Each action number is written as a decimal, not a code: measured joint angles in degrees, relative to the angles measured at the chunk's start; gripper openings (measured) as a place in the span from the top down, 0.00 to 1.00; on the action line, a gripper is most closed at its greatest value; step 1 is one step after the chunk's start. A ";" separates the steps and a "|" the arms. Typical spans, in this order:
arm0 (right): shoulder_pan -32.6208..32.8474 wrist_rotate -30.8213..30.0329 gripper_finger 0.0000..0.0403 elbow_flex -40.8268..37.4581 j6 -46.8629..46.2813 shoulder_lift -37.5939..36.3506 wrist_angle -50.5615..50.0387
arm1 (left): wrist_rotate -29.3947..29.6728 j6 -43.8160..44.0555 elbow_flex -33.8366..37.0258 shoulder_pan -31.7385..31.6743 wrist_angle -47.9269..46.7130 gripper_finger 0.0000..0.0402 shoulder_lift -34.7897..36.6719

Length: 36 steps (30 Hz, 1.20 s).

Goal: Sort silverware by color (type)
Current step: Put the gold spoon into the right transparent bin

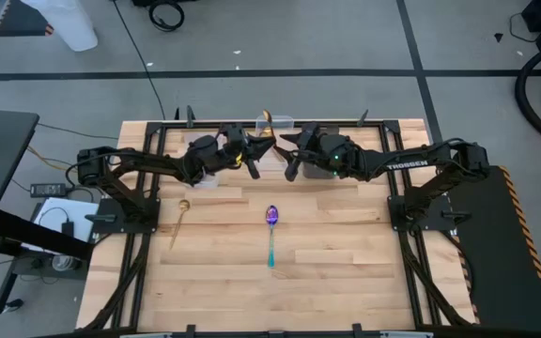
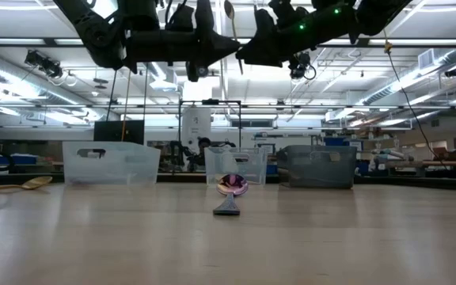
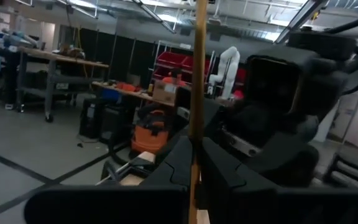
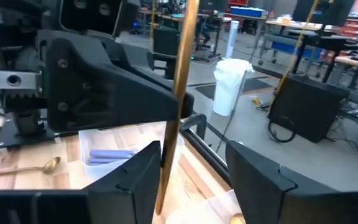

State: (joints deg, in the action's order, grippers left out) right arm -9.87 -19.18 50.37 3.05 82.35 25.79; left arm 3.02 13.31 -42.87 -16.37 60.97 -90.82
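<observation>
A gold spoon [image 2: 231,32] stands upright high above the table, bowl up, in my left gripper [image 3: 194,171], which is shut on it. My right gripper [image 4: 191,180] faces it from the table's right, open; its fingers stand on either side of the handle [image 4: 178,93], and I cannot tell whether they touch it. In the high view the two grippers [image 1: 259,153] [image 1: 286,158] meet over the far middle of the table. A second gold spoon [image 1: 179,222] and an iridescent purple spoon with a teal handle [image 1: 271,230] lie flat on the table. My left gripper pinches the gold spoon's handle [image 3: 196,140] between its two fingers, in the handle's lower part. The fingers come level from the table's left and lie across it. The spoon is lifted clear and stands almost upright, bowl [image 2: 228,9] on top.
Three bins stand along the far edge: a clear one [image 2: 109,162] on the left, a small clear one [image 2: 236,166] in the middle and a dark one [image 2: 315,166] on the right. One clear bin [image 4: 114,155] holds purple-blue spoons. Bare wooden tabletop lies toward the near edge.
</observation>
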 joint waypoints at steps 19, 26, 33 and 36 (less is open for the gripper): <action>-0.42 7.13 0.91 0.02 1.28 0.00 2.83 | 0.14 -3.79 0.00 2.79 2.84 0.94 0.04; -0.45 6.88 0.94 0.01 0.57 0.00 2.54 | 0.14 -3.55 0.00 2.77 2.58 0.93 0.06; -0.45 6.82 0.93 0.00 0.20 0.04 1.89 | -0.16 -3.25 -0.09 2.92 -0.93 0.79 0.50; -0.45 6.81 0.92 -0.04 0.20 0.13 0.73 | -0.31 -3.35 -0.11 2.94 -3.32 0.70 0.79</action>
State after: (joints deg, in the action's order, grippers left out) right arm -10.33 -12.37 50.33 3.25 82.48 26.52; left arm 2.71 9.96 -42.98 -13.43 57.66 -90.03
